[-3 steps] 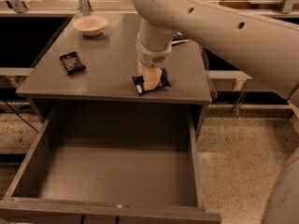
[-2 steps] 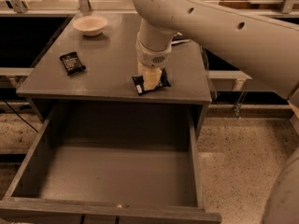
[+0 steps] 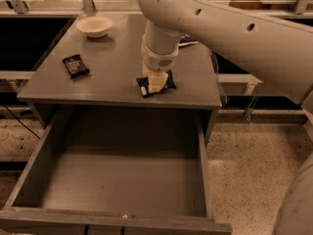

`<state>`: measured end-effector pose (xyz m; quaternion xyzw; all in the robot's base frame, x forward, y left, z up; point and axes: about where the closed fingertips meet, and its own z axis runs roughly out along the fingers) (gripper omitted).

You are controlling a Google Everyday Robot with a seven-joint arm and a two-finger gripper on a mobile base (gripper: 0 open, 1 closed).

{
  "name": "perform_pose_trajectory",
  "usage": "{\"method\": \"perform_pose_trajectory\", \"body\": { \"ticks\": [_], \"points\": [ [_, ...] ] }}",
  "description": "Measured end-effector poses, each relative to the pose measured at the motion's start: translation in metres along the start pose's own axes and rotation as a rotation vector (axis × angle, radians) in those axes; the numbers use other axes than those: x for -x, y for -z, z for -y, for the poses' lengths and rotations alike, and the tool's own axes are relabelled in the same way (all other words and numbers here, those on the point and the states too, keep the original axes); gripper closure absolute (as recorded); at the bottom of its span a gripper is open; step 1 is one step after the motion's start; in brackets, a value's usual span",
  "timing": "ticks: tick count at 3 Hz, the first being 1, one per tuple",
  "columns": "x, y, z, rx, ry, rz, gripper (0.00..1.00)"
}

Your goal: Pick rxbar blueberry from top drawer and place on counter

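The end effector [image 3: 156, 81] is down on the rxbar blueberry [image 3: 144, 88] by the near edge of the worktop [image 3: 117, 58] (clamped or not, I cannot tell), so a dragging retreat could knock it into the top drawer [image 3: 122, 185].

Pincer [image 3: 155, 82] atop rxbar blueberry [image 3: 145, 85] on counter [image 3: 112, 65], behind top drawer [image 3: 122, 185].

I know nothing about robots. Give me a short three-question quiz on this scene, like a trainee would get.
1. True or false: the top drawer is open, with a bare floor.
2. Where is the rxbar blueberry? A) inside the drawer B) on the counter, under the gripper C) lifted in the air
3. Fill in: in the picture, the black packet lies to the bar's ____.
Key: 1 true; 2 B; 3 left.
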<state>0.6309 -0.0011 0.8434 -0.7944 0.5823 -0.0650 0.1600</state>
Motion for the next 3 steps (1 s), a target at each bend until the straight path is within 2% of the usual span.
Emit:
{"method": "perform_pose_trajectory", "body": {
  "ticks": [1, 2, 3],
  "points": [
    [0.0, 0.0, 0.0, 0.0, 0.0, 0.0, 0.14],
    [0.0, 0.0, -0.0001, 0.0, 0.0, 0.0, 0.0],
    [0.0, 0.0, -0.0001, 0.0, 0.0, 0.0, 0.0]
  ]
}}
